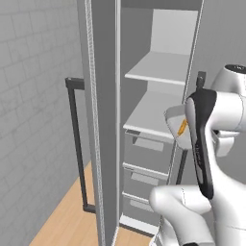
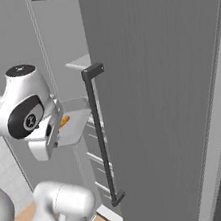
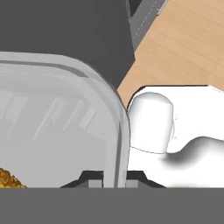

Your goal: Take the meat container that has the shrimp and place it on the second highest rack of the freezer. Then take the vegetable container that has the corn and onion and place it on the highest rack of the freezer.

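left base view: freezer open, two pale shelves upper centre | right base view: door's dark bar handle centre | hand view: gripper clamped on meat container rim, bottom centre | shrimp inside, bottom left

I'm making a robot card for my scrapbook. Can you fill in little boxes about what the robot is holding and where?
holding: clear container, gripper shut on its rim
inside it: orange shrimp
where: in front of the open freezer, level with the lower shelf
upper shelf: bare
below the shelves: grey drawers
floor: wooden
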{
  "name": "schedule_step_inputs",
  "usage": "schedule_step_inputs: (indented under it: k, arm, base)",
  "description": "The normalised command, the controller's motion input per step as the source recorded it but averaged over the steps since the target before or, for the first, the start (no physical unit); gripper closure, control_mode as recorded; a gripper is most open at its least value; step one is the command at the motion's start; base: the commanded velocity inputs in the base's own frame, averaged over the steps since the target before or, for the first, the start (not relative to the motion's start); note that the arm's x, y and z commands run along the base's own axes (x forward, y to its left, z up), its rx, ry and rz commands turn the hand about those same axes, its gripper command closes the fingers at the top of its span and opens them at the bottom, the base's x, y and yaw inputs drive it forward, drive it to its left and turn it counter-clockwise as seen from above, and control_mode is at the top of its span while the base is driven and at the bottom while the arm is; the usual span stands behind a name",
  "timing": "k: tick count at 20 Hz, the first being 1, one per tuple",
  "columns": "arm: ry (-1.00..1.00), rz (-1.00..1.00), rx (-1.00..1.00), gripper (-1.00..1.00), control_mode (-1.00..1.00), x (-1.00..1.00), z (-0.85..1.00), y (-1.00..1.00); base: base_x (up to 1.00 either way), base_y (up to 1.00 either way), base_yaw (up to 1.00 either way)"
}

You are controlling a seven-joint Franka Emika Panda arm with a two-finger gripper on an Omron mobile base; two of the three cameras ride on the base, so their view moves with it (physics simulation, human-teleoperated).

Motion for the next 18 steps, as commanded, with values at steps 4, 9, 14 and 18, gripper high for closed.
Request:
schedule_step_inputs:
  k: [4,9,14,18]
  arm:
    - [-0.15,0.00,-0.02,1.00,-1.00,0.43,-0.62,0.95]
    - [-0.04,0.00,0.00,1.00,-1.00,0.94,-0.11,0.74]
    - [0.00,-0.04,0.00,1.00,-1.00,1.00,-0.05,0.05]
    - [0.00,-0.02,0.00,1.00,-1.00,1.00,-0.27,-0.09]
  base:
    - [0.00,0.00,0.00]
    - [0.00,0.00,0.00]
    - [0.00,0.00,0.00]
    - [0.00,0.00,0.00]
